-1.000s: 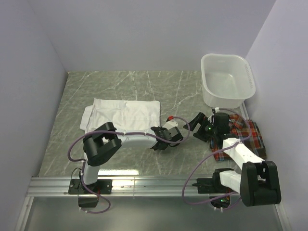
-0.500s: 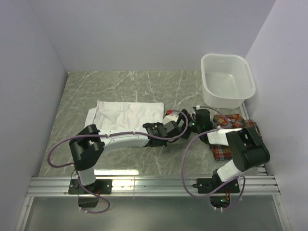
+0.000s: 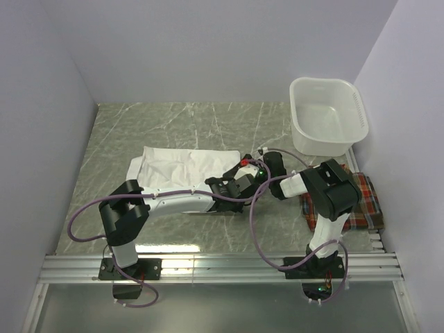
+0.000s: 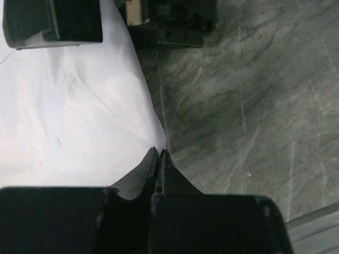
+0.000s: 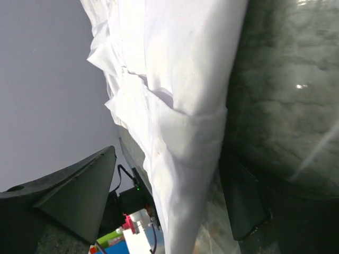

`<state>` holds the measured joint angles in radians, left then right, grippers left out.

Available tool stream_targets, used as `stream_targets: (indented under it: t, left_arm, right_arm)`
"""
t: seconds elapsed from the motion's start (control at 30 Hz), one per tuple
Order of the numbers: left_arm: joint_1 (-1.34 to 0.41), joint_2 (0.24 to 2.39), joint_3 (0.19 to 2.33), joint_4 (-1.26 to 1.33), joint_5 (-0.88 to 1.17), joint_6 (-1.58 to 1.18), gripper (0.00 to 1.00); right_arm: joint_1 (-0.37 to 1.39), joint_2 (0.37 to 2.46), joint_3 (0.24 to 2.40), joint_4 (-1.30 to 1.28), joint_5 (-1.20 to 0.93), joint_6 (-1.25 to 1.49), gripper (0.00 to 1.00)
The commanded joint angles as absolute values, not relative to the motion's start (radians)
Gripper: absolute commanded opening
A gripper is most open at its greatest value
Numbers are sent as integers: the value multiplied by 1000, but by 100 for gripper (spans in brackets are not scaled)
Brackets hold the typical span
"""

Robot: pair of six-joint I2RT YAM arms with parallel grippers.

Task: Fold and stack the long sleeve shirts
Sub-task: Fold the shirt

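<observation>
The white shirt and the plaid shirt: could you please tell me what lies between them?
In the top view, both grippers: the left gripper pinches the white shirt's edge, and the open right gripper straddles it.

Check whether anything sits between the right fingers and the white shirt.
Nothing visible does. The right gripper is open, its fingers on either side of the white shirt's edge. The left gripper is shut on that shirt's edge close by.
</observation>
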<state>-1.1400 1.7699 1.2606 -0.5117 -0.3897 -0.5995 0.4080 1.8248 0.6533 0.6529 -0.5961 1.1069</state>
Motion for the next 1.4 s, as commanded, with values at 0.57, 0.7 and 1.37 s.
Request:
stream_targets:
  t: [0.57,0.7,1.37]
  left_arm:
    - [-1140,1665,1368,-453,-226,-689,49]
    - [-1123,1570,1323,-463,-207,-710,64]
    - [-327,1164,799,-371,58,-718,64]
  right_arm:
    - [430,1838,733,540,-581,945,0]
    - [402,1783,778,356,-566,803,0]
    - [299,1700,1305,-635,-164,190,0]
